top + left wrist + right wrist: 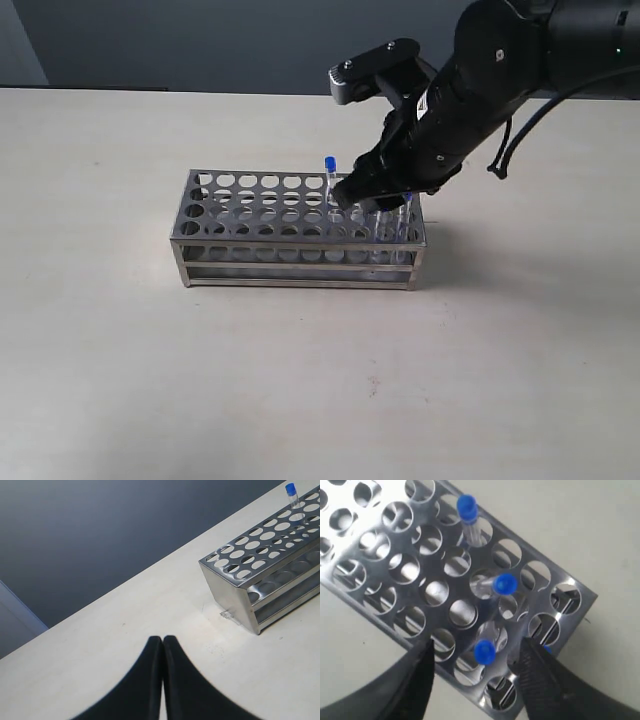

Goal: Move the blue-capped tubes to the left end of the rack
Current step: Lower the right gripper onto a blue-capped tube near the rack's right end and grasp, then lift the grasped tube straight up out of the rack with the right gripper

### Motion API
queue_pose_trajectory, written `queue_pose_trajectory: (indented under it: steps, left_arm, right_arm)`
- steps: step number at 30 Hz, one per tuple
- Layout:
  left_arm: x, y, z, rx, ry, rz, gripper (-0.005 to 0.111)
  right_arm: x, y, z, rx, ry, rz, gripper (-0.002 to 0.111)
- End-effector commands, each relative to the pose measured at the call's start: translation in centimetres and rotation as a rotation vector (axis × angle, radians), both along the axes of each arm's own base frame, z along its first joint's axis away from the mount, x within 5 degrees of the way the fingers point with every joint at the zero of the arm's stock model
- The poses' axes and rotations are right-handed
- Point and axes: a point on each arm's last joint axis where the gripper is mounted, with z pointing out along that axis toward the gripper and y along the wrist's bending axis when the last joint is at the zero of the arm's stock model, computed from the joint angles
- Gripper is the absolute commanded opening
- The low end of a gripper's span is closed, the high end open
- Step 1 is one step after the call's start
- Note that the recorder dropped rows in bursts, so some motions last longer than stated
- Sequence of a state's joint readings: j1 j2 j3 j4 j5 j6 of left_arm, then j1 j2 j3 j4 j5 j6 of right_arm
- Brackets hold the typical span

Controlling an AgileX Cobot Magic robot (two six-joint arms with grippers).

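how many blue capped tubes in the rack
4 blue-capped tubes, all in the rack's right half: one in the far row, one mid-rack, one inside the open right hand, one mostly hidden behind it.

We find the right arm (500, 70) entering from the upper right of the exterior view. Its black forearm slopes down and to the left, and the wrist is bent so that the right gripper (368, 200) (477, 647) points downward. A grey camera housing (352, 82) sits above that wrist, and a black cable (512, 145) loops off the forearm. In the right wrist view the two dark fingers (417, 680) stand well apart, jaws spread. We note the left gripper (161, 641) in its own wrist view only, its two black fingers pressed together along their length with the tips meeting.
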State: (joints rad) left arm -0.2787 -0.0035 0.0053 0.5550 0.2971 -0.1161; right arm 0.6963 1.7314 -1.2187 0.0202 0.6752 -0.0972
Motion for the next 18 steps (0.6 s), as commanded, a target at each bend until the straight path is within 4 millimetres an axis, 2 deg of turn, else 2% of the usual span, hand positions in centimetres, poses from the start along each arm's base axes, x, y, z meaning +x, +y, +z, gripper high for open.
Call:
queue_pose_trajectory:
  steps: [1,10,13,15,18]
  left_arm:
    - [0.0,0.0,0.2,-0.008,-0.003,-0.005,0.001]
    - [0.0,-0.1,0.2,-0.008,-0.005,-0.006,0.001]
    - [0.0,-0.1,0.2,-0.008,-0.005,-0.006,0.001]
    - [0.0,-0.1,0.2,-0.008,-0.005,-0.006,0.001]
    - [0.0,-0.1,0.2,-0.008,-0.005,-0.006,0.001]
  right_arm:
    - [0.4,0.4,-0.3,0.022,-0.036,0.001,0.05]
    - [0.6,0.5,-1.6,0.0,0.002,-0.014,0.05]
    - [0.8,0.7,-2.6,-0.02,0.022,-0.013,0.049]
    - [0.9,0.8,-3.3,-0.034,0.039,-0.013,0.036]
    - [1.0,0.8,-3.7,-0.041,0.047,-0.013,0.0]
